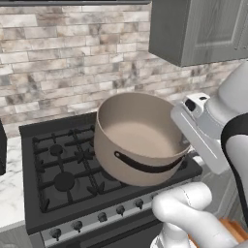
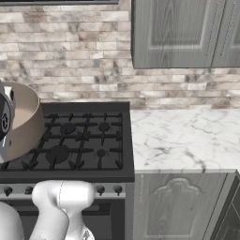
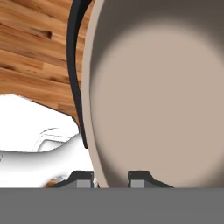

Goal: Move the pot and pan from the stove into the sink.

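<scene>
Dark jaws pinch the rim of the pot (image 1: 138, 138), one finger (image 3: 83, 178) outside, one inside. The pot is tan with a beige inside and a dark curved handle. It hangs tilted above the stove (image 2: 70, 140). The white worktop (image 2: 187, 138) beside it is bare. The arm hides the pot's right edge.

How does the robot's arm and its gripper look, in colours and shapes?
The arm has rounded, glossy white segments with dark bands at the joints. The hand is a boxy white block with a small dark marking on top. The gripper has two small dark fingertips with grey pads.
</scene>
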